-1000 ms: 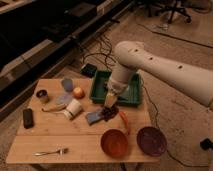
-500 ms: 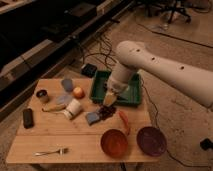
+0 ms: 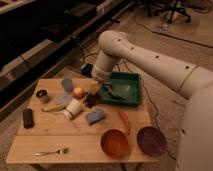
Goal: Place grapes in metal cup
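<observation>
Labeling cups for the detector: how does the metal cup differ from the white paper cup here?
The metal cup stands upright near the table's far left edge; the white paper cup lies tipped on its side nearer the middle. The metal cup is dull tan with a dark inside and looks shorter; the paper cup is white and looks longer. The gripper, holding the grapes, is much nearer the paper cup. Both rest on the wooden table.

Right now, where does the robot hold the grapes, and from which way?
From above, closed around the top of the bunch. The grapes hang from the closed gripper, above the table. The hand is right above them.
</observation>
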Robot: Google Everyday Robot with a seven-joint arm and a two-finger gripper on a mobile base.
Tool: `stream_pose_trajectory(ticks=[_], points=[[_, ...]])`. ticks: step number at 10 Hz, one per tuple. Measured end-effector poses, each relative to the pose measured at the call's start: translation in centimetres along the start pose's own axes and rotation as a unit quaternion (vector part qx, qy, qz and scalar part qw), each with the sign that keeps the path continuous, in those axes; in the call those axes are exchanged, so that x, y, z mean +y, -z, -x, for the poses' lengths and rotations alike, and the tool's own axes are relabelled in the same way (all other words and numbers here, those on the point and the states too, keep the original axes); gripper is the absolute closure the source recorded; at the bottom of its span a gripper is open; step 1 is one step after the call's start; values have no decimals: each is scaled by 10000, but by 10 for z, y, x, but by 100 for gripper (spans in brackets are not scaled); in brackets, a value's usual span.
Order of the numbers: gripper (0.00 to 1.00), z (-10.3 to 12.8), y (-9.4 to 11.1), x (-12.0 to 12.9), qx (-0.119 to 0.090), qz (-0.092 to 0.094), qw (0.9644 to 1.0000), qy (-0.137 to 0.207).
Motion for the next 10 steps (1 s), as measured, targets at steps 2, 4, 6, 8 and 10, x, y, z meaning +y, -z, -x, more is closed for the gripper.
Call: stream_pose_trajectory(ticks=[2, 4, 6, 8, 10], points=[[100, 26, 0, -22, -207, 6, 9997, 157], [100, 50, -3, -43, -451, 103, 9987, 205], [100, 72, -12, -53, -599, 216, 9976, 272], [100, 92, -26, -60, -761, 339, 9959, 344], [100, 103, -35, -63, -862, 379, 9946, 428]])
